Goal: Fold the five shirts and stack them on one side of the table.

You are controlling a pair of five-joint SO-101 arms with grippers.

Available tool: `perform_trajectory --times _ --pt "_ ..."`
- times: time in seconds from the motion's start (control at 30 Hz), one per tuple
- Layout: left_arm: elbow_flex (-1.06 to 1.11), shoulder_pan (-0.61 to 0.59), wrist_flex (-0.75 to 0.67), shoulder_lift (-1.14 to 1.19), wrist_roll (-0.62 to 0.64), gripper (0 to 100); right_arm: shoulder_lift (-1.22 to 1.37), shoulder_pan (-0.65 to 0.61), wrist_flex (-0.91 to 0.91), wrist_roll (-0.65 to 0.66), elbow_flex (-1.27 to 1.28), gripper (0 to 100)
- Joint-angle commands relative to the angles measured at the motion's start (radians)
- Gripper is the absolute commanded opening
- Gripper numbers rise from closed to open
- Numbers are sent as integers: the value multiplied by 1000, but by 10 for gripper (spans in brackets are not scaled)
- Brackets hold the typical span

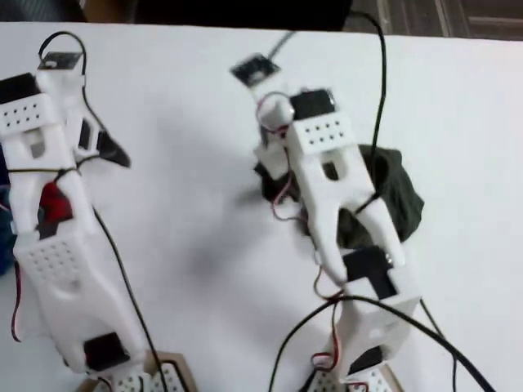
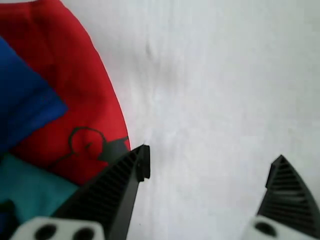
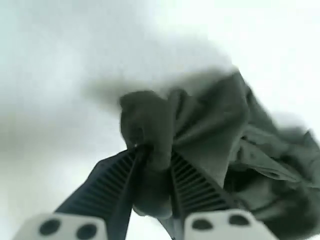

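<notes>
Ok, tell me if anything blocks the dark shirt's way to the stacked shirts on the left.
Nothing lies on the table between them. The right gripper holds the dark shirt; only the left arm stands at that side, the open left gripper beside the red shirt.

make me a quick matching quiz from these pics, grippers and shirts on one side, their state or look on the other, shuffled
Things:
1. left gripper
2. right gripper
3. red shirt
4. dark shirt

States:
a. crumpled in a heap
b. open over bare table
c. shut, pinching a fold
d. has a black mark on it

Pairs: 1-b, 2-c, 3-d, 4-a
</notes>
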Motion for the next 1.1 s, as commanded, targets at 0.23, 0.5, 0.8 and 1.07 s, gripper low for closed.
perform_trajectory --times 0.23,0.5,0.8,1.07 --pt "-33 0 17 -72 3 381 -326 -232 124 -17 -282 20" --pt "-33 0 17 -71 3 381 -490 -292 117 -17 -292 21" --pt "-33 2 18 -71 3 381 -427 -174 94 -9 -196 23" --pt "-1 3 20 -72 3 381 -12 157 -213 54 -41 194"
